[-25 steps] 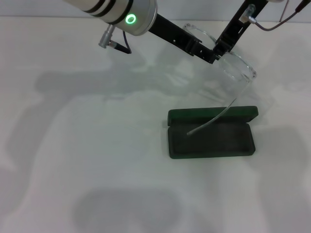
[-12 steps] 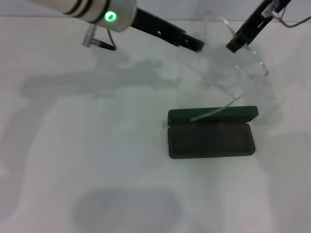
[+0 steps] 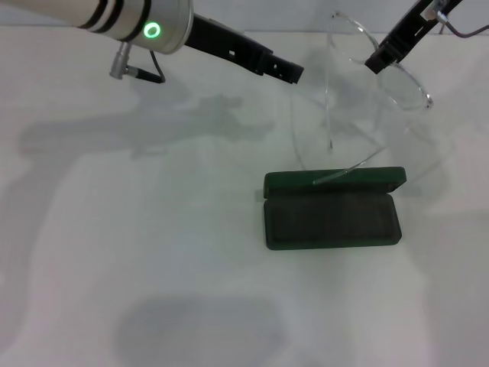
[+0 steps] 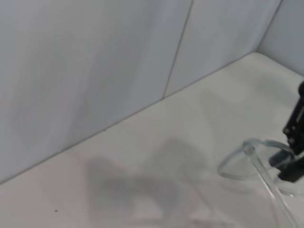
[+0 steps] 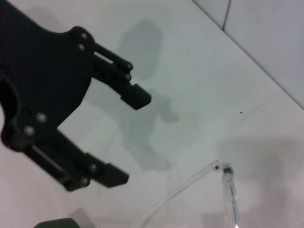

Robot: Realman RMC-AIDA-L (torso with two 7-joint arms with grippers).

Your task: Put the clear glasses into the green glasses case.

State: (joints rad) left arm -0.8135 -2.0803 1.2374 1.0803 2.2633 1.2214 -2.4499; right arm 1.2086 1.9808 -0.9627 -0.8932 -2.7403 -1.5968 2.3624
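Note:
The clear glasses (image 3: 407,86) hang in the air above the table, with my right gripper (image 3: 377,64) shut on the bridge between the lenses at the back right. Their thin arms droop down, and one curved tip hangs over the raised lid of the green glasses case (image 3: 332,218). The case lies open in front of them, showing dark lining. My left gripper (image 3: 296,74) hovers to the left of the glasses, apart from them. In the right wrist view the left gripper (image 5: 129,137) stands open with nothing in it, and a glasses hinge (image 5: 223,168) shows nearby. The left wrist view shows the glasses (image 4: 251,153).
The white table (image 3: 153,252) spreads to the left and front of the case. A pale panelled wall (image 4: 118,61) rises behind the table's back edge.
My left gripper has drawn back to the left. The right gripper has moved the glasses sideways, and the arm tip has moved from over the lining to over the lid.

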